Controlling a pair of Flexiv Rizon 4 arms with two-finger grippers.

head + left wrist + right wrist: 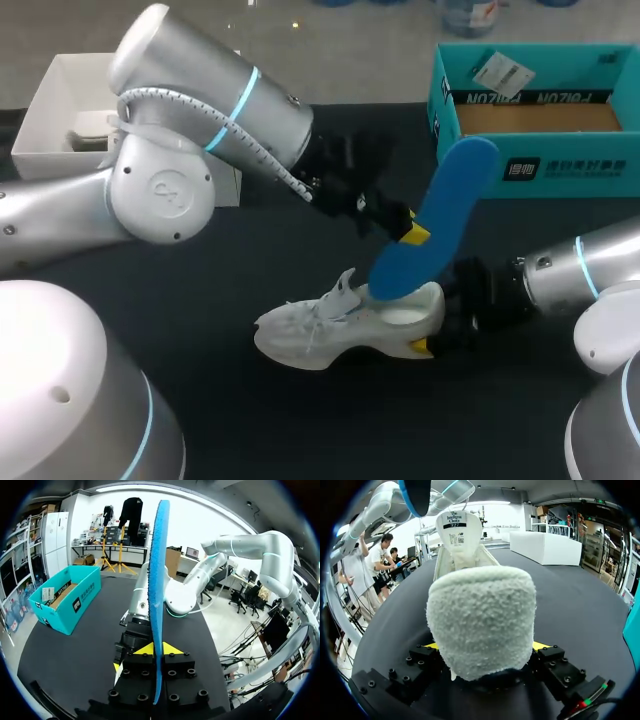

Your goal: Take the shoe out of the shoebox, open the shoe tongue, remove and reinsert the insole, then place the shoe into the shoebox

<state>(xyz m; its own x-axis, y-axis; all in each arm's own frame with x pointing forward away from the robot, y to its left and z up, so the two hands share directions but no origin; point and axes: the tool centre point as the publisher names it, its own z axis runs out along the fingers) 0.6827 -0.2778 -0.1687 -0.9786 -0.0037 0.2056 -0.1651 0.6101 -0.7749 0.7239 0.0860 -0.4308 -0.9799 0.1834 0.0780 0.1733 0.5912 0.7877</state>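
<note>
A white shoe stands on the black table with its tongue pulled up. My right gripper comes in from the right and is shut on the shoe's fuzzy heel, which fills the space between its yellow tips. My left gripper is shut on a blue insole, pinching it near the middle. The insole slants up to the right, and its lower end hangs in the air above the shoe. In the left wrist view the insole stands edge-on between the fingers. The teal shoebox stands open at the back right.
A white box stands at the back left behind my left arm. A tag lies inside the teal shoebox. Bare black tabletop stretches in front of the shoe.
</note>
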